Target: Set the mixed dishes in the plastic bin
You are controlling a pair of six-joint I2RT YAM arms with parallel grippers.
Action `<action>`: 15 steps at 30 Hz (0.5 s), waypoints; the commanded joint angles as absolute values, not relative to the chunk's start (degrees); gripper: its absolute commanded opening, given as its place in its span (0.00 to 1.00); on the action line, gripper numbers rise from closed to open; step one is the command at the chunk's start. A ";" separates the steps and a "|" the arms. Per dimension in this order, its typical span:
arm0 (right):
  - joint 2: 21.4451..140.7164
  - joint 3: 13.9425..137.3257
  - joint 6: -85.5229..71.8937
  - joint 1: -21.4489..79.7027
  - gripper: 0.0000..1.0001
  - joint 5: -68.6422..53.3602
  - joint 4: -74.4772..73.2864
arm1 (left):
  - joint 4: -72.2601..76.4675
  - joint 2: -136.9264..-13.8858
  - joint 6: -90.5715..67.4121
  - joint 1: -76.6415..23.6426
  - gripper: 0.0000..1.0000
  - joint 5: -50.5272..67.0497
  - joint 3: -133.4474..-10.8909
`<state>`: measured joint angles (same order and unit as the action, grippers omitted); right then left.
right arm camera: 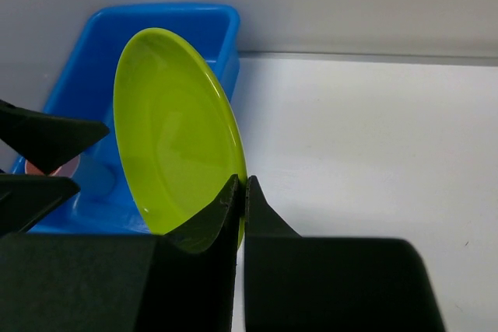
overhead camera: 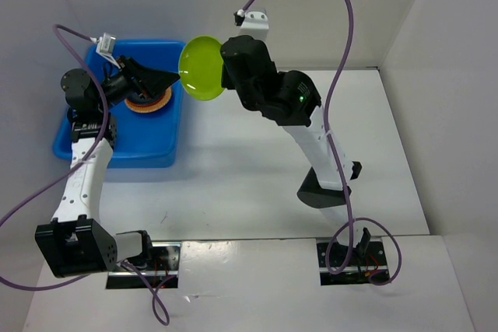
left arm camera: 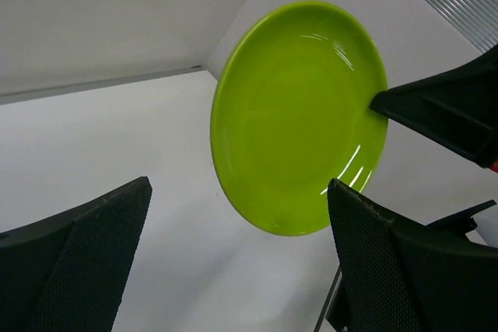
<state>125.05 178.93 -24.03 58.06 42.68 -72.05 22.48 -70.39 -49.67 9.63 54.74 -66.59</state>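
- Upper left of the top view: the plastic bin point(overhead camera: 140, 153) sits on the bench point(overhead camera: 257, 169), with stacked plates point(overhead camera: 148, 105) inside.
- Over the bin, the left claw point(overhead camera: 156, 82) stands wide open and empty, jaws aimed rightward at the plate's face.
- Top centre: the lime green plate point(overhead camera: 201, 68) hangs on edge, overlapping the bin's right rim, between both claws.
- Right of it, the right claw point(overhead camera: 227, 75) is clamped on the plate's right rim. The judged next travel is leftward, over the bin.
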 commanded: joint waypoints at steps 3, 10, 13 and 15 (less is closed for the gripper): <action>124.10 179.82 -22.32 59.76 0.00 44.65 -68.30 | 25.39 -70.93 -49.65 9.93 1.00 55.72 -65.65; 124.63 179.82 -21.18 60.91 0.00 43.60 -67.06 | 27.42 -74.17 -52.12 9.93 0.88 57.74 -65.65; 125.68 179.82 -20.57 60.91 0.00 42.11 -65.83 | 27.94 -75.32 -52.65 9.93 0.85 60.19 -66.27; 125.68 179.82 -20.04 60.91 0.00 42.10 -65.30 | 27.95 -75.32 -52.65 9.93 0.83 60.73 -66.27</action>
<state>125.21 178.93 -21.28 60.40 42.17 -70.32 23.66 -75.44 -51.96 9.63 57.32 -65.69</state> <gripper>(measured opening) 0.020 0.845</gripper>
